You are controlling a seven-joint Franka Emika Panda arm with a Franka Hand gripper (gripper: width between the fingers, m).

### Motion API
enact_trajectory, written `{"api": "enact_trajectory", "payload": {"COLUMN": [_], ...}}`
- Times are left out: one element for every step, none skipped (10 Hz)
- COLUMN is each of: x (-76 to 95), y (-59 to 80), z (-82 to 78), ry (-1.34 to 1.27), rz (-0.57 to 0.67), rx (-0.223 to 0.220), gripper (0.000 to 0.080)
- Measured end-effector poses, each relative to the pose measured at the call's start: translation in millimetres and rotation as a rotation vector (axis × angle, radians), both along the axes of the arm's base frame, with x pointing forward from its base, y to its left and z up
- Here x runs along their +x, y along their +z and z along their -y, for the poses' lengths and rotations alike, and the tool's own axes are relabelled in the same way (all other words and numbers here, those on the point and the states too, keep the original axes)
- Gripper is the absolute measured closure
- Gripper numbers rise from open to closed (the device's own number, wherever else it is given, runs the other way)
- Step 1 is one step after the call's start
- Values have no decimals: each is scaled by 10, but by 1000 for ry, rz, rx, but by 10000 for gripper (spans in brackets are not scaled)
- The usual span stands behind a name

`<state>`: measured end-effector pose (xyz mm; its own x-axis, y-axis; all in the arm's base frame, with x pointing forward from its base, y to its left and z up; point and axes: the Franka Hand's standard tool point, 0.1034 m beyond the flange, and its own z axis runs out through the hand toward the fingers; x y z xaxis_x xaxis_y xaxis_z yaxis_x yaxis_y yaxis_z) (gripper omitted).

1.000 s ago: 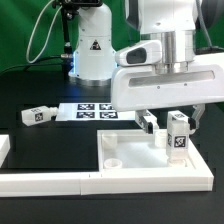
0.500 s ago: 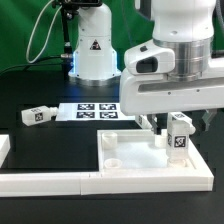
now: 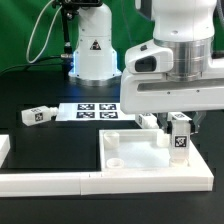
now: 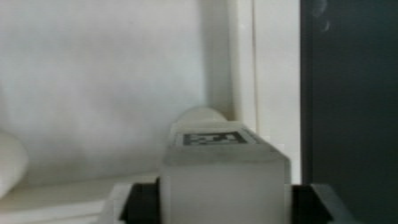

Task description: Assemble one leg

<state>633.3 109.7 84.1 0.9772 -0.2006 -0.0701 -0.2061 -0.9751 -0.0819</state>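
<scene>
The arm's white two-finger pincer point(image 3: 172, 127) hangs at about 4 o'clock in the exterior view, clenched on a small stubby white plastic leg point(image 3: 180, 138) that carries a black-and-white square tag sticker. The leg stands upright with its tag facing the camera, over the near corner, toward 4 o'clock, of the big flat white square panel with a raised rim point(image 3: 140, 168). I cannot tell whether its lower end touches the panel or hangs just above it. In the wrist view the leg point(image 4: 221, 175) fills the space between the two dark fingers point(image 4: 135, 203) of the pincer point(image 4: 222, 208) and seems to touch both. Its tag sits on its sloped upper face, with the pale panel point(image 4: 89, 90) behind it and the black table point(image 4: 352, 100) beyond the rim. On the table point(image 3: 50, 145), well apart from the pincer at about 9 o'clock in the exterior view, a second white tagged leg point(image 3: 35, 116) lies on its side. Between that second leg and the pincer lies the thin flat white marker board point(image 3: 90, 110), at around 11 o'clock from the panel. A long white L-shaped border bar point(image 3: 45, 181) runs along the near edge at about 7 o'clock, just beside the panel.
</scene>
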Motion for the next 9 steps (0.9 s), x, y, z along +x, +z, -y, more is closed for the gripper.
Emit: {"api": "enact_trajectory", "payload": {"x": [-1,-1,10,17,34,48,76,63,41], "y": [-1,-12,-11,-12,-10,-10,-16,-25,-27], "z": [-3,-2,-2,-11,-15,-18,-18,-8,-33], "ry": [-71,-144,-198,-279,-405,-513,-675,-887,-1014], "rz": [-7,-15,-18,-25,-37,-50,-43,-22,2], "rx": [-3,-8,-10,-16,-21,-27,-5,26,36], "gripper": [514,514,514,514,514,512,512,512,512]}}
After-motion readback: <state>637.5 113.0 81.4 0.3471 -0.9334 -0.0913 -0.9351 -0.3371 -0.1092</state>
